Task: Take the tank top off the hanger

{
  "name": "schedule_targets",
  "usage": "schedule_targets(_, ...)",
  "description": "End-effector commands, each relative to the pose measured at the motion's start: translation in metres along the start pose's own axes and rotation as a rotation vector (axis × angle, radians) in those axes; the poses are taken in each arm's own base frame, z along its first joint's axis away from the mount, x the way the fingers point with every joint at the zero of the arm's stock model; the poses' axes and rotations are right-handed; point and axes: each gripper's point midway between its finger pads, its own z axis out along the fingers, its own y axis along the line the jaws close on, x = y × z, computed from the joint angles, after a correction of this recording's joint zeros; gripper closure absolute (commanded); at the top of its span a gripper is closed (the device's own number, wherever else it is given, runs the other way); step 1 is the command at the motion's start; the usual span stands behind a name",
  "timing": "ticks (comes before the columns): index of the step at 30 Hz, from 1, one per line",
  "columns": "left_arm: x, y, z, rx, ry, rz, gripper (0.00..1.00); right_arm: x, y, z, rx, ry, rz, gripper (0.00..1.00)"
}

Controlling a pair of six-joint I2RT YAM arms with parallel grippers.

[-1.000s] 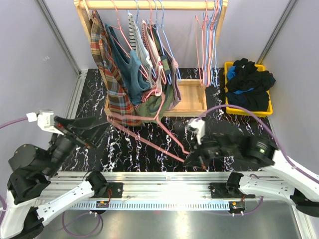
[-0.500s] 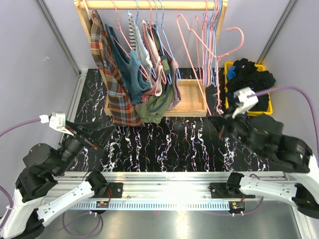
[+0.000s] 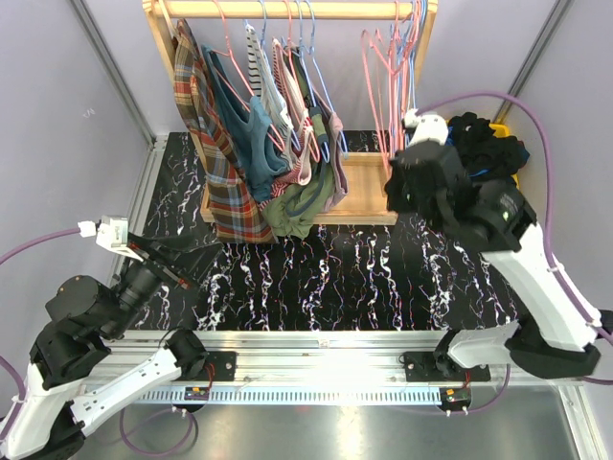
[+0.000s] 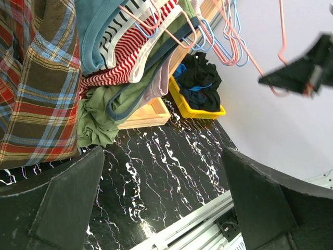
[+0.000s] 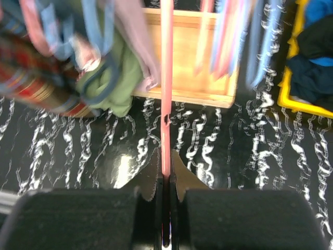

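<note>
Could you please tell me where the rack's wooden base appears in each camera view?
Top external: wooden base upper centre, beneath the hanging clothes.
Left wrist: base centre-left, under the green garment.
Right wrist: base across the top, behind the pink hanger.
Shared landmark: yellow bin, just right of it in all three.

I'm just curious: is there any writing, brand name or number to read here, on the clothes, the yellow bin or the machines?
No text can be read in any view.
Small plate on the front rail: any marks are too small to read.
Plaid shirt and the striped tops beside it: patterns only, no print shows.
Yellow bin: no label shows.
</note>
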Motion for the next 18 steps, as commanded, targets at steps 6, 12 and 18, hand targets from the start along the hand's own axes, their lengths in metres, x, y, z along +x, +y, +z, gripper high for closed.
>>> schedule_targets(6, -0.011, -0.009, -0.002, 0.037, -0.034, -0.012, 0.01, -0.045, 0.013, 0.042, -0.113, 0.083, -0.043, 1.00)
schedule_targets(12, -0.014, -0.008, -0.008, 0.042, -0.046, -0.021, 0.01, -0.073, 0.009, 0.070, -0.116, 0.074, 0.018, 1.00)
schedule_targets(18, -0.016, -0.007, -0.013, 0.041, -0.054, -0.023, 0.01, -0.056, 0.003, 0.093, -0.099, 0.151, 0.033, 1.00)
